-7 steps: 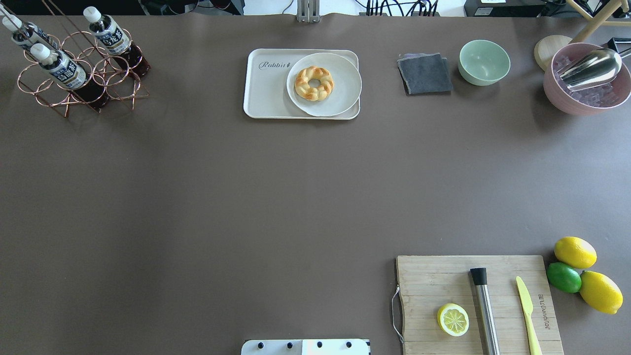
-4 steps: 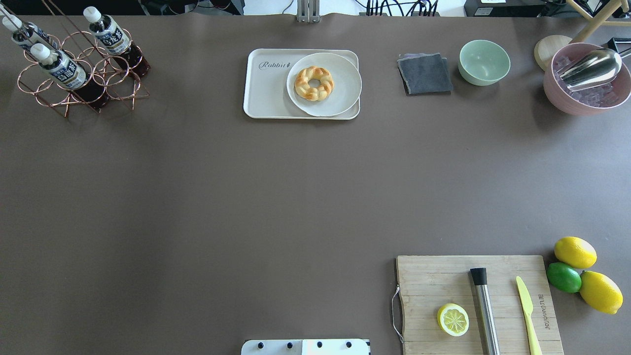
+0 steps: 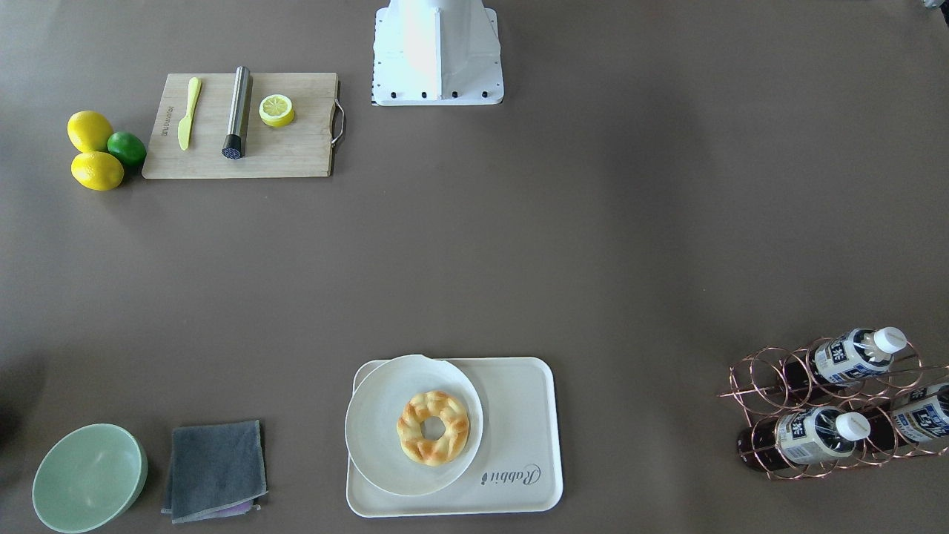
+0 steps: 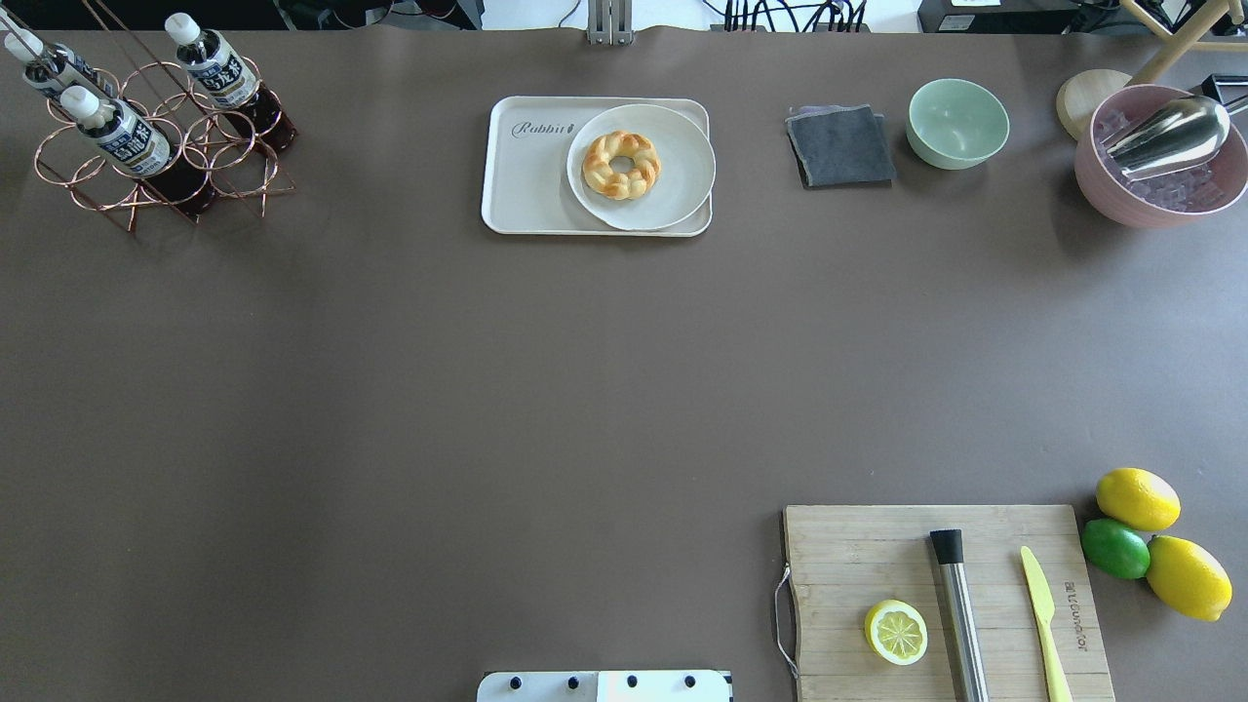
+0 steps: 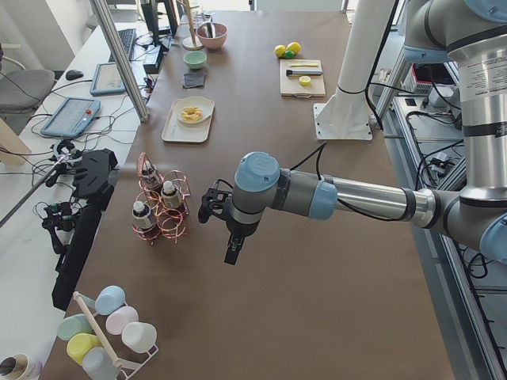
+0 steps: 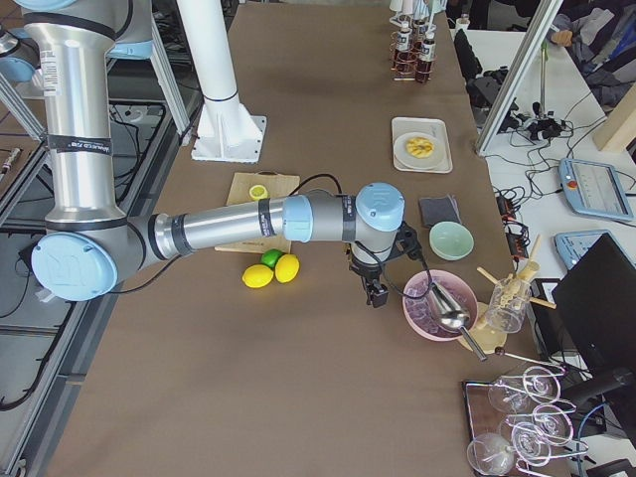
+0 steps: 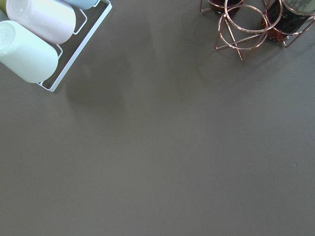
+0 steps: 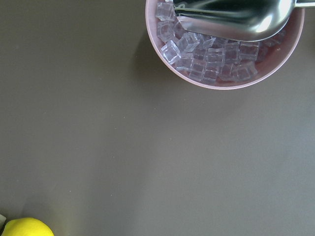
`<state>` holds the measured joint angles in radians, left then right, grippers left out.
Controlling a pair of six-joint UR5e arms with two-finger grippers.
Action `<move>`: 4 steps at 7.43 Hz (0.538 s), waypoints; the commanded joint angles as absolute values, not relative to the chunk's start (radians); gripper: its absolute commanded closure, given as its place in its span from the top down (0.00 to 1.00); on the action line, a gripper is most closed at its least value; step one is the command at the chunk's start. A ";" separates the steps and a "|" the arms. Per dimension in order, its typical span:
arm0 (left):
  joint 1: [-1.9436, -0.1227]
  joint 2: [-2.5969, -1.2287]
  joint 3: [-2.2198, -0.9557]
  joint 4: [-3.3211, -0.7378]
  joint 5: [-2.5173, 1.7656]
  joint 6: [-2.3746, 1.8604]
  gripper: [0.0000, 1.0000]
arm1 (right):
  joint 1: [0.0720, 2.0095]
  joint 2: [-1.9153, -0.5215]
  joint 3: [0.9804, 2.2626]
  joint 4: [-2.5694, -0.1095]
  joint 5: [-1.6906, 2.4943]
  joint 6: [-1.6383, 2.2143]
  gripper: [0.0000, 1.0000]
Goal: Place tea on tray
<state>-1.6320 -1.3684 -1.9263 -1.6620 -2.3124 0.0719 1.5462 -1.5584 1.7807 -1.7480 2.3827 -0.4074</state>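
Left hand (image 5: pixel 211 203) hangs over the brown surface (image 4: pixel 390 390), mid-frame in the left side view; its fingers are apart. Right hand (image 6: pixel 377 288), mid-frame in the right side view, is also above the surface; again fingers apart.

Wooden rectangular cutting board (image 4: pixel 848 556) sits btm right of the overhead view. Cream-white rectangular plastic tray (image 4: pixel 526 185) w/ grey "Rabbit" lettering is top ctr. Copper wire rack (image 4: pixel 210 171) is top left, well apart from the tray; the left hand is just beside it. Round white plate (image 4: pixel 673 190) covers the tray's right part, its edge over the rim. Pink bowl of ice cubes (image 4: pixel 1092 185) is top right, w/ the right hand nr it. Three small clear plastic bottles of dark tea (image 4: pixel 122 136), white caps, stand upright in the rack. Braided golden doughnut (image 4: pixel 621 165) rests on the plate.
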 commanded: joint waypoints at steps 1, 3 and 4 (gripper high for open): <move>-1.547 -1.455 -1.934 -1.708 -2.318 -0.132 0.97 | 1.546 -1.565 1.784 -1.746 2.387 -0.410 1.00; -1.444 -1.558 -1.876 -1.856 -2.310 -0.411 0.97 | 1.545 -1.586 1.784 -1.746 2.440 -0.410 1.00; -1.378 -1.584 -1.879 -1.864 -2.313 -0.505 0.97 | 1.543 -1.601 1.784 -1.727 2.477 -0.413 1.00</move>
<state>-1.4766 -1.5114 -1.8992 -1.8145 -2.3122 -0.3150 1.5450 -1.5785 1.7847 -1.7447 2.4179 -0.4096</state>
